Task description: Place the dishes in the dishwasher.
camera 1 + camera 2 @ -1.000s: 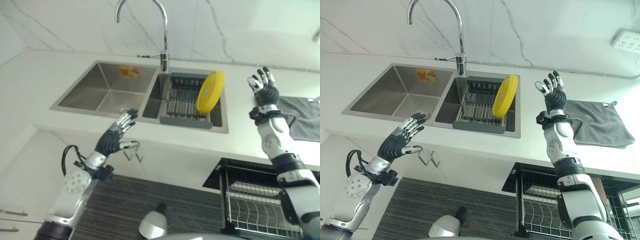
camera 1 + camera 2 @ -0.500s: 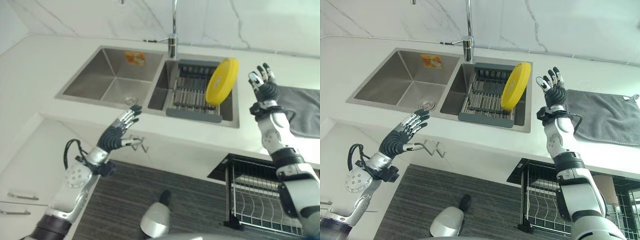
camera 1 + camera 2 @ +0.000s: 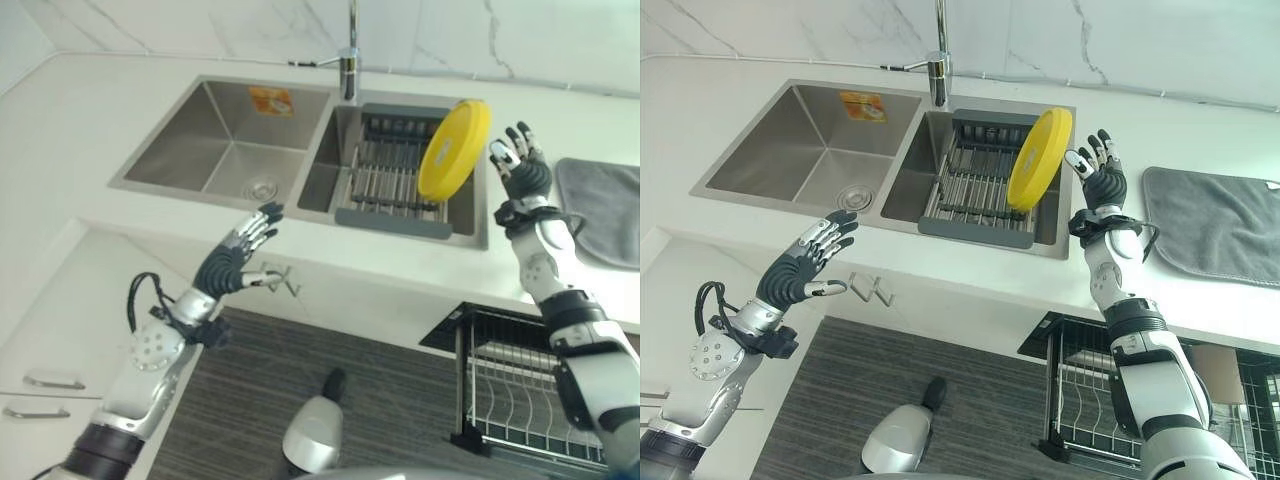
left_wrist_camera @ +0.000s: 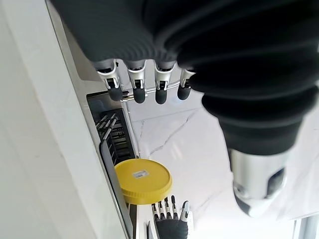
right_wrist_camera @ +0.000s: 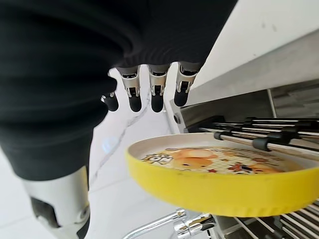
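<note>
The robot is holding both arms raised in front of it. The left hand (image 3: 803, 266) is hanging low on the robot's left, forearm angling upward, its fingers (image 4: 139, 91) stretched out nearly straight and slightly fanned, the thumb sticking out to the side, gripping nothing. The right hand (image 3: 1102, 183) is reaching higher and farther forward on a nearly upright forearm, palm facing left, its fingers (image 5: 156, 99) spread and straight, thumb apart, also holding nothing.

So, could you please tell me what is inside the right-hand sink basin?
A dark dish rack sits inside it, with a yellow plate standing on edge at its right end. The rack hides the basin floor.
</note>
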Robot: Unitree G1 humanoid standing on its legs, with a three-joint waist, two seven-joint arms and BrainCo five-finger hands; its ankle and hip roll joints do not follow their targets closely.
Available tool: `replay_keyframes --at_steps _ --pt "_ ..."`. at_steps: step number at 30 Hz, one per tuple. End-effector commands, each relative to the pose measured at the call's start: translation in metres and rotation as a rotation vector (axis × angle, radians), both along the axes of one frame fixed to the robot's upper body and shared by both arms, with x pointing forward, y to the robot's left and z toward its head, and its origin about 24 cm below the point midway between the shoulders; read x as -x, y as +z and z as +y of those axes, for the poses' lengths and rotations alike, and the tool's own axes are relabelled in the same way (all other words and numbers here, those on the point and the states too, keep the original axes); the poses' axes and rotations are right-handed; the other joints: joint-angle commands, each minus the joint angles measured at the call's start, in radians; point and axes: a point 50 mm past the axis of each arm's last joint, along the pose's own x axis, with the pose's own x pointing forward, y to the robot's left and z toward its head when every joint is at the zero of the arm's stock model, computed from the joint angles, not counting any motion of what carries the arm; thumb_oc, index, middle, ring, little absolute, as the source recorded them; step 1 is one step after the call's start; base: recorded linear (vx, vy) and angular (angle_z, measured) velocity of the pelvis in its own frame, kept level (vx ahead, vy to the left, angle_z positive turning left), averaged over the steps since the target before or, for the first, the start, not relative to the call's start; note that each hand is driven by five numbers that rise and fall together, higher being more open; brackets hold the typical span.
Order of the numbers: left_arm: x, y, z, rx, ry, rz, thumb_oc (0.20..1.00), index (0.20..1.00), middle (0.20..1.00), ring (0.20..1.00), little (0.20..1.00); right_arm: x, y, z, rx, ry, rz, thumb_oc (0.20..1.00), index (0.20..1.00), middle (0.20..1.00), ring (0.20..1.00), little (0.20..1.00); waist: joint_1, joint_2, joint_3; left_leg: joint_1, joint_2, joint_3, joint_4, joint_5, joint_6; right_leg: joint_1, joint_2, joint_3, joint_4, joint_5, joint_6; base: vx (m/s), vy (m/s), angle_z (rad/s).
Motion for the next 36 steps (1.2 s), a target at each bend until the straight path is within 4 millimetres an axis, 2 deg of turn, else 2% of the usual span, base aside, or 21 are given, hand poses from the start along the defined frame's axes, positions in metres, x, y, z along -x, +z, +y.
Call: replay_keyframes --at_steps 1,22,36 --pt "-0.003 0.013 -0.003 0.043 -0.027 -0.084 1.000 1.000 1.000 1.000 1.000 -0.004 0.055 0.002 0.073 0.024 -0.164 1.000 1.000 1.000 1.000 1.000 0.040 0.034 -0.036 0.044 -0.053 0.035 -0.002 -0.077 0.082 -0.080 -0.021 0.091 0.196 -0.058 0.007 0.00 0.000 0.00" --pt "-0.004 0.010 -0.008 0.071 -0.025 -0.083 1.000 1.000 1.000 1.000 1.000 -0.008 0.058 0.033 0.103 0.095 -0.144 1.000 1.000 1.000 1.000 1.000 0.040 0.050 -0.016 0.029 -0.055 0.026 0.008 -0.067 0.075 -0.099 -0.027 0.088 0.215 -0.067 -0.003 0.00 0.003 0.01" --pt "-0.003 0.008 -0.010 0.075 -0.035 -0.064 1.000 1.000 1.000 1.000 1.000 -0.013 0.057 0.028 0.129 0.055 -0.073 1.000 1.000 1.000 1.000 1.000 0.045 0.051 -0.017 0.031 -0.058 0.021 0.007 -0.067 0.074 -0.100 -0.035 0.087 0.224 -0.068 -0.006 0.00 0.000 0.00"
